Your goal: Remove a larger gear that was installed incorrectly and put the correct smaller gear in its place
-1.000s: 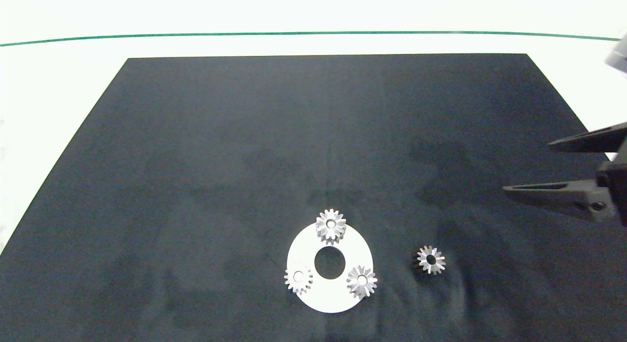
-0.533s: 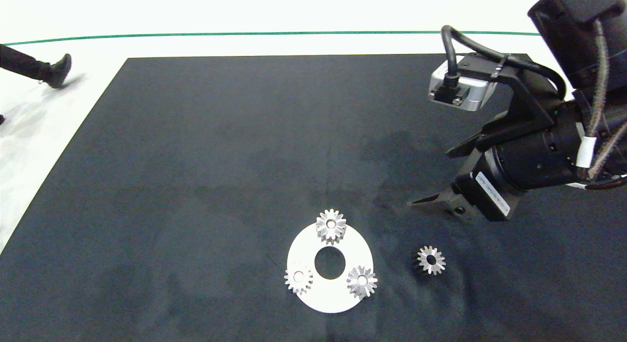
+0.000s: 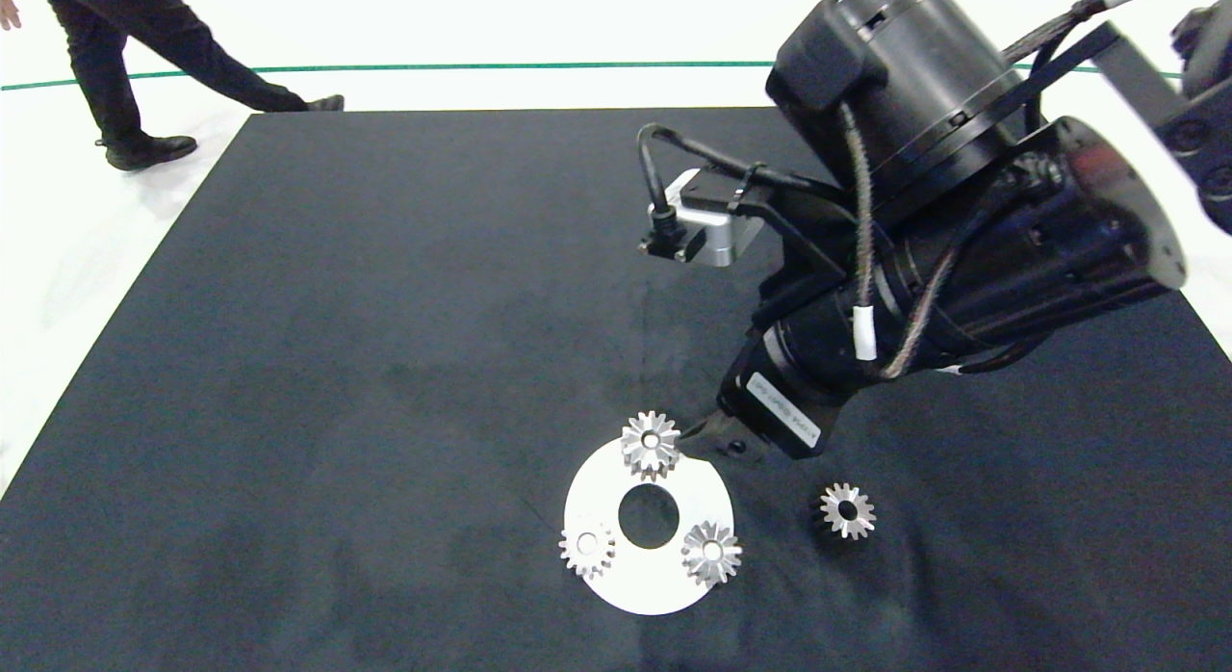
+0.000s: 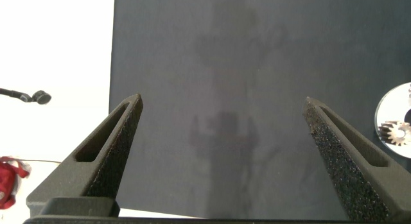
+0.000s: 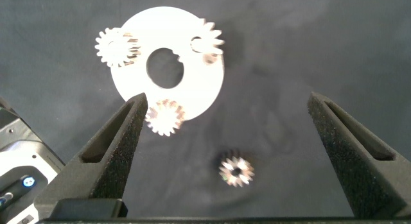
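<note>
A white ring plate (image 3: 595,504) carries three silver gears. The larger gear (image 3: 711,553) (image 5: 165,116), fine-toothed, sits on the plate's near right side. The smaller gear (image 3: 847,510) (image 5: 236,171) lies loose on the black mat to the right of the plate. My right gripper (image 5: 226,99) hangs open above the mat beside the plate, holding nothing. In the head view only one fingertip (image 3: 710,439) shows, near the plate's far gear (image 3: 651,443). My left gripper (image 4: 221,99) is open and empty over the mat left of the plate (image 4: 393,108), outside the head view.
A third gear (image 3: 586,547) sits at the plate's near left. A person's legs (image 3: 115,56) stand beyond the mat's far left corner. The right arm's bulk (image 3: 943,229) covers the mat's right side. A grey device (image 5: 16,179) shows beside the right gripper.
My right arm swung in from the right edge to the plate's far right side, fingers still open. A person walked in at the top left. The gears have not moved.
</note>
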Robot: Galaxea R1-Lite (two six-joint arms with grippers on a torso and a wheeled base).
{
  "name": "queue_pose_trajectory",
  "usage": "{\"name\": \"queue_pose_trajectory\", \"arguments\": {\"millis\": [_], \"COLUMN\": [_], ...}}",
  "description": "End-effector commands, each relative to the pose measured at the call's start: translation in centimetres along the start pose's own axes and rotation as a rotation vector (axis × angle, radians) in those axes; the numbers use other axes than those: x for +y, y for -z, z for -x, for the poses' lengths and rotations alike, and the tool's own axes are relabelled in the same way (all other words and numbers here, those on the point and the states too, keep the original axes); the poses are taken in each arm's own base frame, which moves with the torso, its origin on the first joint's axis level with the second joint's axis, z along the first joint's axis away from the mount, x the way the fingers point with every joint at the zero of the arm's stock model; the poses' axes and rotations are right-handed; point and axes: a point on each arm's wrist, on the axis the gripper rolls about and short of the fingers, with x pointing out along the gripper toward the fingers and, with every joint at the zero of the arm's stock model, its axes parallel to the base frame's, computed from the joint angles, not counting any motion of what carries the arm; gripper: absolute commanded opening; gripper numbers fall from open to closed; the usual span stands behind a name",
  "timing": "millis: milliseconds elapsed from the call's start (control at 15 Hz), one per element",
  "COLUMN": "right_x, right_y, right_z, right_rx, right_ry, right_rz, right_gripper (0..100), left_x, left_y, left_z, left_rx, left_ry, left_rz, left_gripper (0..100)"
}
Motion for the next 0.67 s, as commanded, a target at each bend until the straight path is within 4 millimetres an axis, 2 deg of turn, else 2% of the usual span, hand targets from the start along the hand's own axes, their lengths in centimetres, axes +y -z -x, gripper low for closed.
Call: {"name": "queue_pose_trajectory", "arguments": {"millis": [67,667], "right_x": [1.0,1.6], "right_y": [-0.2,-0.1], "right_z": [-2.2,-6.5], "right_rx": [0.05,0.15], "right_ry": [-0.024,-0.009], "right_rz": [0.014,0.026], "right_gripper": [100,100], "left_x": [0.0,0.0], "left_y": [0.0,0.1], "left_z": [0.4,0.6], "left_rx": [-0.01,-0.016], "left_ry": [-0.001,-0.002], "left_rz": [0.001,0.001], "left_gripper": [100,100]}}
